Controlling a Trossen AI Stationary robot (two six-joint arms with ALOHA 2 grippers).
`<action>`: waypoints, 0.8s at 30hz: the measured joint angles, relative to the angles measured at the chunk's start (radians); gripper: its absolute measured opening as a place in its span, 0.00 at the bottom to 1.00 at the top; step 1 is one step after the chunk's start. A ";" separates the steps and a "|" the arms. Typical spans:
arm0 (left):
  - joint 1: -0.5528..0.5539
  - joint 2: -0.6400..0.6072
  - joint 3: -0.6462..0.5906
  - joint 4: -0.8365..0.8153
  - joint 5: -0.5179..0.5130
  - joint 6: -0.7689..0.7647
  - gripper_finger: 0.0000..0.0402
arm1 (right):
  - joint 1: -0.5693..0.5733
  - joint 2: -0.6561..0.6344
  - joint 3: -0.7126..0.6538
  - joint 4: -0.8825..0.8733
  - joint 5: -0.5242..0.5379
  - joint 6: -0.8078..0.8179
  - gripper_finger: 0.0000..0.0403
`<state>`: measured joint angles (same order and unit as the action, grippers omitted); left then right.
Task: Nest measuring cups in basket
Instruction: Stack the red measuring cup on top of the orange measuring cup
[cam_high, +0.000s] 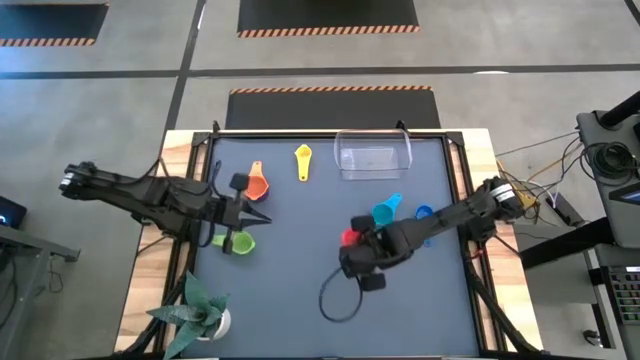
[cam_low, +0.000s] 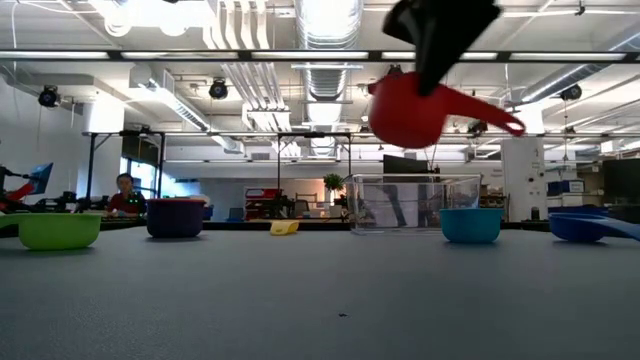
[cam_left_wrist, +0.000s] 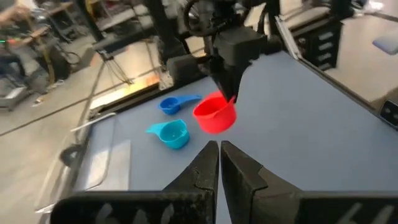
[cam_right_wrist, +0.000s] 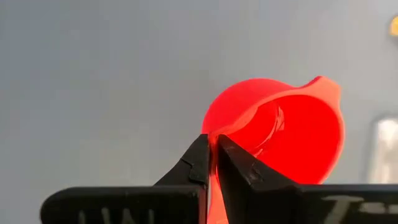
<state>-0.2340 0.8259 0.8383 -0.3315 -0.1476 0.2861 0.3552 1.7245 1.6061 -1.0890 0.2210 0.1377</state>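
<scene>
From above, the clear rectangular plastic basket (cam_high: 374, 157) stands at the far edge of the dark table (cam_high: 300, 280) with no cup visible inside it, so the nesting looks barely begun. The right gripper (cam_high: 352, 240) holds the small red plastic measuring cup (cam_high: 348, 237) by its rim; the cyan cup (cam_high: 385, 211) and the blue cup (cam_high: 424, 213) lie just beyond its fingers, between them and the basket. The left gripper (cam_high: 256, 215) points toward the middle of the table, with the orange cup (cam_high: 257, 184) on one side of its fingers, the green cup (cam_high: 240, 242) on the other, and the small yellow cup (cam_high: 303, 160) farther off toward the basket.

At table height, the red cup (cam_low: 405, 108) hangs clear of the surface, its handle sticking out sideways, in front of the empty basket (cam_low: 410, 204). The green (cam_low: 59, 230), dark purple (cam_low: 175, 217), yellow (cam_low: 284, 228), cyan (cam_low: 470, 224) and blue (cam_low: 585, 226) cups sit loose on the table.

From the left wrist, that arm's own fingers (cam_left_wrist: 205, 167) are pressed together on nothing; ahead of them the other arm carries the red cup (cam_left_wrist: 215, 115) over the table.

From the right wrist, the fingers (cam_right_wrist: 239, 163) pinch the red cup's (cam_right_wrist: 292, 134) rim.

By my judgement, one cup is in transit and all seven remain to be placed.

No brand, label or writing can be read anywhere.
</scene>
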 joint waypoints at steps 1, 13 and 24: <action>0.000 -0.012 -0.001 0.000 -0.020 -0.007 0.00 | -0.017 0.000 0.008 0.005 0.010 -0.032 0.03; 0.000 -0.141 -0.042 0.001 -0.237 -0.021 0.00 | -0.224 0.118 0.181 0.054 0.018 -0.494 0.03; 0.000 -0.187 -0.063 0.000 -0.386 -0.033 0.00 | -0.379 0.396 0.509 0.050 0.134 -0.915 0.03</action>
<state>-0.2337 0.6388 0.7750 -0.3313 -0.5335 0.2527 -0.0241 2.1209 2.1155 -1.0388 0.3550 -0.7775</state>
